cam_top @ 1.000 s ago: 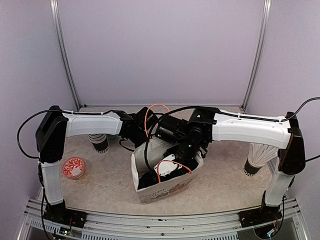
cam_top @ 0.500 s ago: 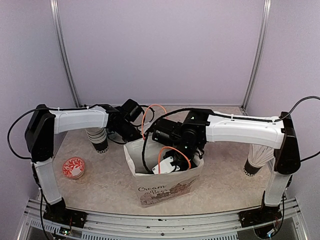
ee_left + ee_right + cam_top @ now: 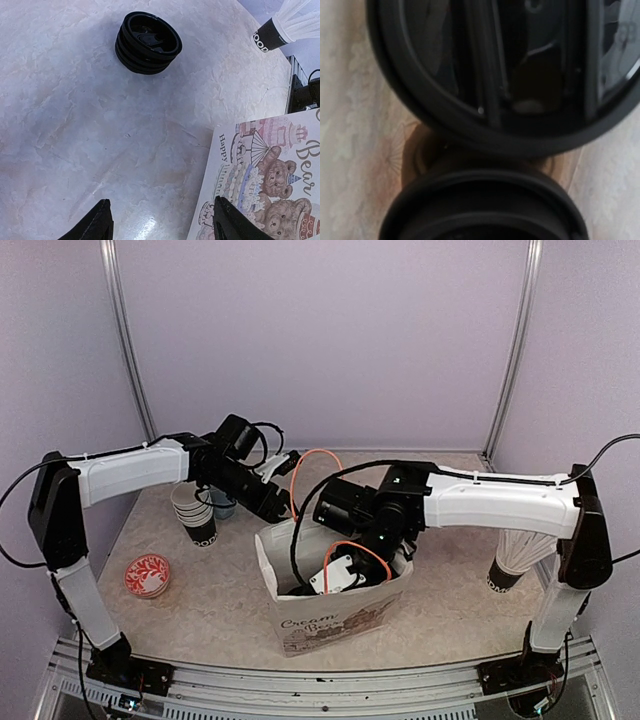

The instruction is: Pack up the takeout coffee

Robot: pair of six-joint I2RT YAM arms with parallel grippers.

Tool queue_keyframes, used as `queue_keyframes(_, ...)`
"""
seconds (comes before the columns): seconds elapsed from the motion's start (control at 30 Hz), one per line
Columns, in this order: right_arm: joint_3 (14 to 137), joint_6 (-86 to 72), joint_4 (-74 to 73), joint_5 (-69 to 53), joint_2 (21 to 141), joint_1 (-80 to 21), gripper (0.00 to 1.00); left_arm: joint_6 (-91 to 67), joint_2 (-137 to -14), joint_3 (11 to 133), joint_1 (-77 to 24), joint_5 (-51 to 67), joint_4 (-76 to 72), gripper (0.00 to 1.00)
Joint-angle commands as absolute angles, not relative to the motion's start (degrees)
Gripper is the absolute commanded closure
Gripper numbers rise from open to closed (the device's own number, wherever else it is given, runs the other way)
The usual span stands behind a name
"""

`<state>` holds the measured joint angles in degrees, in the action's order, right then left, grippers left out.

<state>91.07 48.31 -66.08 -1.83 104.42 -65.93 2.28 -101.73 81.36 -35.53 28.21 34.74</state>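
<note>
Coffee cups: two, black with black lids, seen only from the right wrist at very close range, one lid [image 3: 505,75] filling the upper frame, the other [image 3: 485,210] at the lower edge, near each other, with pale bag wall on both sides and a brown patch between them. Bag [image 3: 335,615]: white paper, printed with bears and script, upright at centre of the bench [image 3: 220,610], mouth open upward. Right gripper [image 3: 338,575]: lowered into the bag's mouth, white housing and orange cable showing over the rim; fingers hidden, so whether it is clamped on a cup or standing free cannot be told. Left gripper [image 3: 162,222]: above the bench just beside the bag's upper-left corner, fingers apart with only bare bench between them. Lids [image 3: 148,42]: small black stack, upper centre of the left wrist view, well apart from the bag. Lidless cups [image 3: 195,520]: nested black stack with white insides, left of centre under the left arm. Mug [image 3: 223,503]: pale blue, just beside that stack, mostly hidden by the arm. Dish [image 3: 147,575]: red and white, lower left. Wrapped cups [image 3: 515,558]: stack in clear sleeve, standing at far right.
</note>
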Motion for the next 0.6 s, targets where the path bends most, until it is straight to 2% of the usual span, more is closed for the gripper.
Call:
queue_keyframes(0.0, 86.48, 50.16, -67.80, -5.54, 102.95, -65.88, 0.55, 1.78, -98.58, 81.38, -34.75, 27.27, 34.30, 0.33)
queue_keyframes(0.2, 84.58, 50.87, -64.43, -3.24, 102.89, -65.68, 0.53, 2.05, -95.98, 82.27, -34.54, 25.62, 35.75, 0.33)
queue_keyframes(0.4, 86.74, 51.10, -66.85, -6.39, 102.85, -65.65, 0.52, 2.70, -90.63, 82.64, -34.54, 24.01, 35.41, 0.32)
queue_keyframes(0.57, 86.81, 51.46, -67.72, -6.99, 102.57, -65.70, 0.49, 3.53, -82.73, 80.47, -34.28, 28.81, 31.08, 0.30)
